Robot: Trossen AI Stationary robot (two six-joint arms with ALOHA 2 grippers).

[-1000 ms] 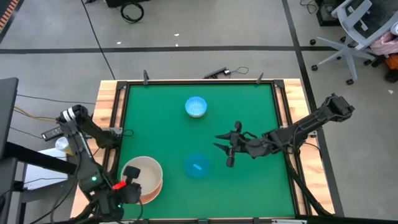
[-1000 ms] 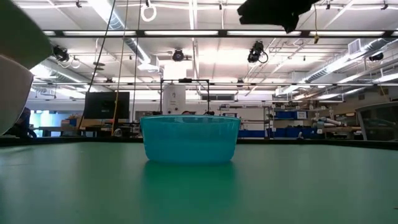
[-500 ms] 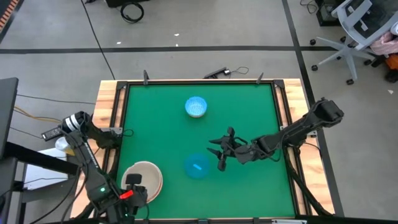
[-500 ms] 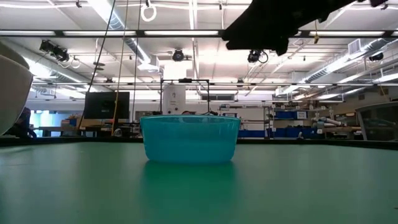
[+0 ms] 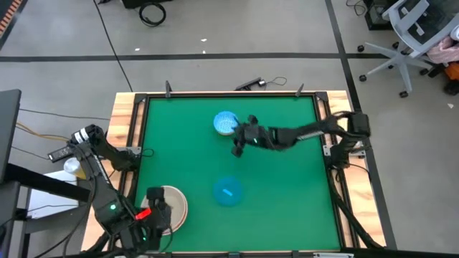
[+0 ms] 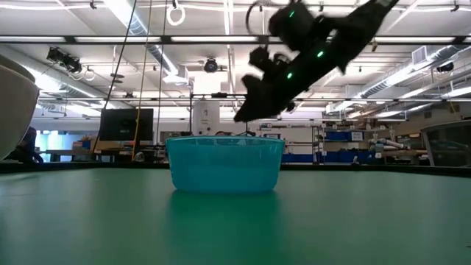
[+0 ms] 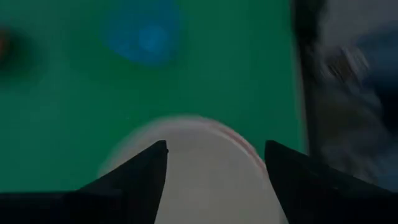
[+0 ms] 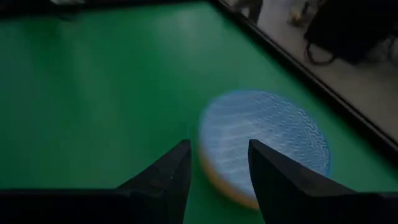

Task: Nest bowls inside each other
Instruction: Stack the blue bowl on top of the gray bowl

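A stack of pale bowls (image 5: 174, 203) stands at the table's near left corner; its white side (image 6: 13, 110) shows at the low view's left edge. My left gripper (image 5: 156, 209) hovers open over it, with the pale bowl (image 7: 205, 168) below its fingers. The solid blue bowl (image 5: 228, 192) (image 6: 224, 163) rests on its base at the near centre. The light-blue speckled bowl (image 5: 226, 123) (image 8: 267, 140) sits at the far centre. My right gripper (image 5: 236, 141) (image 8: 217, 155) hangs open just to the near right of it, raised above the table (image 6: 246, 110).
The green mat (image 5: 287, 193) is framed by a raised dark rim and wooden edges (image 5: 123, 129). Bare mat lies to the right of the blue bowl and along the left side. Floor cables and an office chair (image 5: 412, 36) are beyond the table.
My right gripper has swung from beside the blue bowl toward the far edge and leftward, sinking as it came to the speckled bowl. At the near left, the raised pale bowl has come down into the bowl beneath it, and my left gripper now stands over the stack.
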